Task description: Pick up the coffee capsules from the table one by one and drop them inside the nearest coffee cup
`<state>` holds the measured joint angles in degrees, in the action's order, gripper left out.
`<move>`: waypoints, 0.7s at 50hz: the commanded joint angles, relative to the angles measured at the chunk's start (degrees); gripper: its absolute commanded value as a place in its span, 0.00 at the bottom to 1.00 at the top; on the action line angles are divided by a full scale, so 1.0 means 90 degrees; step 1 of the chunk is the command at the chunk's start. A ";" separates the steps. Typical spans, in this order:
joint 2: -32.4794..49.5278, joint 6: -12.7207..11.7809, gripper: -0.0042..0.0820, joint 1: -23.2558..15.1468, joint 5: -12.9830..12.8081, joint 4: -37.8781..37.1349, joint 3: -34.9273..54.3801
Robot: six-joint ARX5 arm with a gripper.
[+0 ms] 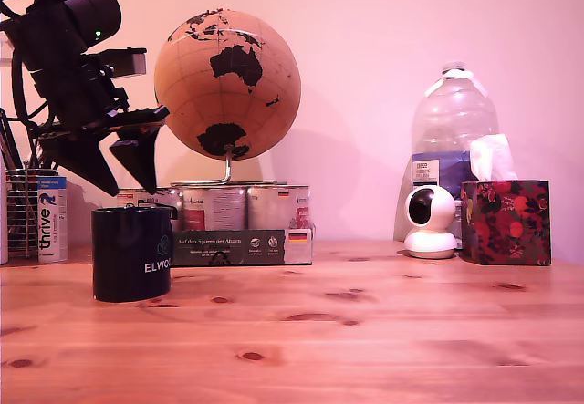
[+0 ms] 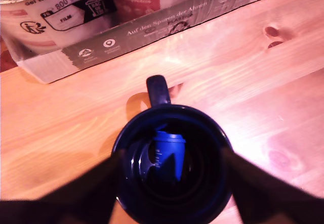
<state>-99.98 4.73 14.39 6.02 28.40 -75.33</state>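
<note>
Knotty pine table (image 1: 365, 331), glossy dark mug (image 1: 132, 253)

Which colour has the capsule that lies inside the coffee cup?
Blue. The capsule shows best in the wrist view.

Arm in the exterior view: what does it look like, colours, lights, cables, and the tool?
The arm is all black, with a bulky rounded housing at the top that carries a small green light. Black cables loop at its side. The tool has two flat, dark, wedge-shaped fingers tapering to points. No markings are readable.
</note>
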 commanded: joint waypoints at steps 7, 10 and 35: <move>0.0007 0.0046 0.41 0.0056 0.0022 0.0034 -0.0109; 0.0083 0.0027 0.25 0.0058 0.0027 0.0083 -0.0109; 0.1309 -0.0024 0.03 0.0041 0.0449 -0.0437 0.0459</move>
<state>-90.13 4.75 14.63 9.98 25.26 -74.72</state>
